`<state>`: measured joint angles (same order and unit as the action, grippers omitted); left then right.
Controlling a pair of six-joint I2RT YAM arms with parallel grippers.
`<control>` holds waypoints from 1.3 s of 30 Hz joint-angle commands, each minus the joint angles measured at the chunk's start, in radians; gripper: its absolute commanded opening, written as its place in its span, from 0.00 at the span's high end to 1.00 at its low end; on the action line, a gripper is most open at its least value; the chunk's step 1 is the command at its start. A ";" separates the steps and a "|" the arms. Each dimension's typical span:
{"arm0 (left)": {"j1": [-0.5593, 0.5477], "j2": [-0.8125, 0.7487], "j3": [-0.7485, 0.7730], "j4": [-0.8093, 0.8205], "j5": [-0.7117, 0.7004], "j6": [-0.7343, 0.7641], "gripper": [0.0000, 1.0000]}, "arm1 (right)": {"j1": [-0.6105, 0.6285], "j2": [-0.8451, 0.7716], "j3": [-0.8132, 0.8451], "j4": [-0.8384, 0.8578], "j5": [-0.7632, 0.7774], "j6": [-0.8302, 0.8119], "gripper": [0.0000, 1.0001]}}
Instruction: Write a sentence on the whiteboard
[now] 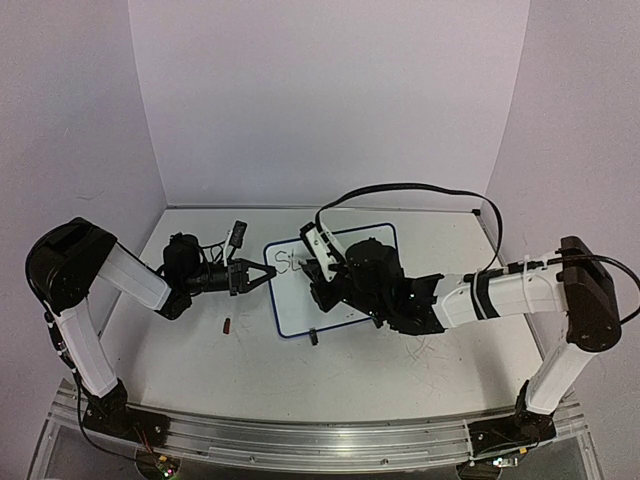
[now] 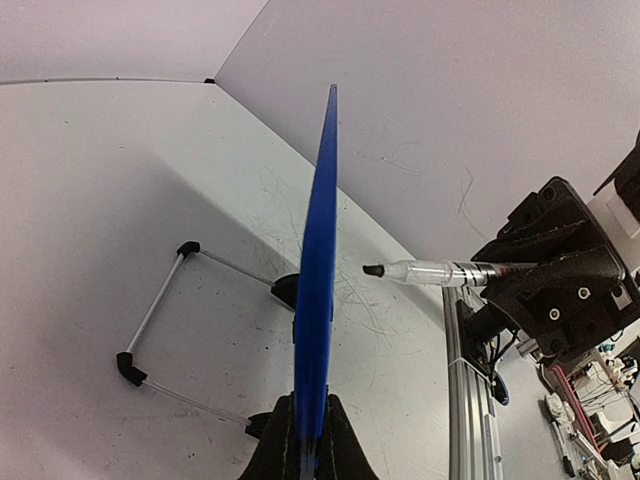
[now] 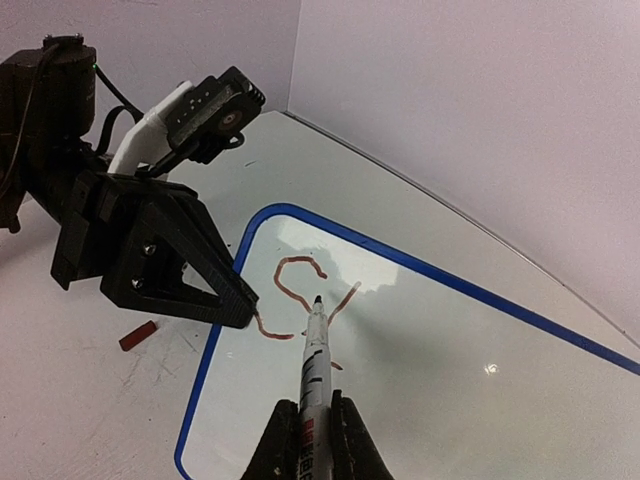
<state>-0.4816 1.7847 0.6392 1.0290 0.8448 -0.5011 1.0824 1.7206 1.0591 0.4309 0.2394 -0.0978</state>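
The whiteboard [image 1: 345, 295] with its blue rim lies on the table's middle. My left gripper [image 1: 268, 273] is shut on its left edge. In the left wrist view the board's rim [image 2: 318, 260] shows edge-on between the shut jaws [image 2: 308, 440]. My right gripper [image 1: 322, 268] is shut on a marker [image 3: 314, 355], with the tip just off the board surface [image 3: 450, 380]. Of the sentence only the first strokes [image 3: 295, 285], an "S" and a "t", show near the top left corner; they also show in the top view [image 1: 291, 262]. The left fingers [image 3: 225, 295] sit beside the "S". The marker [image 2: 440, 272] also shows in the left wrist view.
A small red cap [image 1: 227, 325] lies left of the board, seen also in the right wrist view [image 3: 138, 335]. A black clip [image 1: 313, 338] sits at the board's near edge. A small black object [image 1: 237, 234] lies at the back. A wire bracket [image 2: 160, 330] is joined to the board's back.
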 commanded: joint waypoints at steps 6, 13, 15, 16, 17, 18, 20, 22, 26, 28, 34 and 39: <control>-0.006 -0.031 0.006 -0.017 0.018 0.012 1.00 | -0.001 0.027 0.062 -0.006 0.041 -0.004 1.00; -0.006 -0.029 0.008 -0.019 0.020 0.012 1.00 | -0.001 0.041 0.073 -0.012 0.035 -0.002 1.00; -0.006 -0.031 0.009 -0.019 0.019 0.012 1.00 | -0.001 0.046 0.074 -0.014 0.037 -0.001 1.00; -0.006 -0.032 0.010 -0.019 0.020 0.012 1.00 | -0.001 0.047 0.074 -0.016 0.038 0.000 1.00; -0.006 -0.033 0.010 -0.019 0.019 0.012 1.00 | -0.001 0.049 0.074 -0.018 0.040 0.001 1.00; -0.006 -0.033 0.009 -0.019 0.019 0.012 1.00 | -0.001 0.051 0.075 -0.020 0.043 0.002 1.00; -0.006 -0.033 0.010 -0.020 0.019 0.014 1.00 | -0.001 0.054 0.077 -0.024 0.052 0.005 1.00; -0.006 -0.033 0.009 -0.020 0.019 0.013 1.00 | -0.001 0.055 0.078 -0.028 0.065 0.009 1.00; -0.006 -0.034 0.008 -0.021 0.019 0.014 1.00 | -0.002 0.053 0.079 -0.039 0.088 0.013 1.00; -0.006 -0.036 0.008 -0.022 0.019 0.015 1.00 | -0.001 0.049 0.077 -0.043 0.096 0.014 1.00; -0.007 -0.035 0.008 -0.022 0.018 0.015 1.00 | -0.001 0.037 0.066 -0.057 0.133 0.022 1.00; -0.007 -0.034 0.007 -0.023 0.016 0.016 1.00 | -0.002 0.009 0.043 -0.064 0.164 0.033 1.00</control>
<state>-0.4816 1.7847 0.6392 1.0214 0.8398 -0.5011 1.0855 1.7634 1.1015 0.3867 0.3253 -0.0858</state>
